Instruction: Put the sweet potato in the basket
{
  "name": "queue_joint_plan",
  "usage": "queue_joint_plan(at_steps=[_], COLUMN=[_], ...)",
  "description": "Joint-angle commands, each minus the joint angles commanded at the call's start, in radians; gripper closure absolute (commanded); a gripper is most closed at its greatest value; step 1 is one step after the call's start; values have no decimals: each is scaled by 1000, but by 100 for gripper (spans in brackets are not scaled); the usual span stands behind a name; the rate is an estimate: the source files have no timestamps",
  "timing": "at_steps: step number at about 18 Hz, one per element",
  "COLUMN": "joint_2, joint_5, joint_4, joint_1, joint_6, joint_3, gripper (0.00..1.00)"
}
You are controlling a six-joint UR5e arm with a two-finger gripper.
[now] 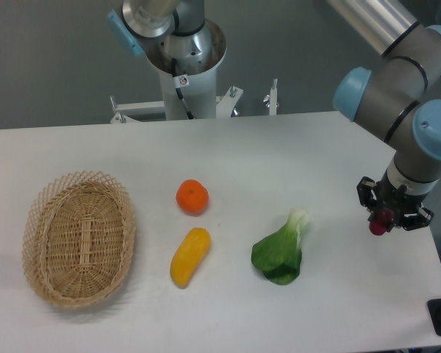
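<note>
Nearest the camera on the white counter (338, 309) sat the oval tan wicker basket (79, 237), empty at far left, while well apart at far right the end effector (386, 218) hung clamped on the small reddish-purple sweet potato (380, 223), apparently lifted for carrying across.

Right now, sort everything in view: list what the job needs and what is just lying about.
For the job: sweet potato, apparently held in the gripper; basket, nothing in it.

Lying about: orange; yellow vegetable; leafy green.
</note>
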Motion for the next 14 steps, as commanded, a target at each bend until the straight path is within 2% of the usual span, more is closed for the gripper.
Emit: queue_joint_plan(at_steps=[14], joint_2=[2], joint_5=[-6], joint_4=[0], joint_1=[-2], joint_6=[-20], joint_3=[-2], gripper=[75])
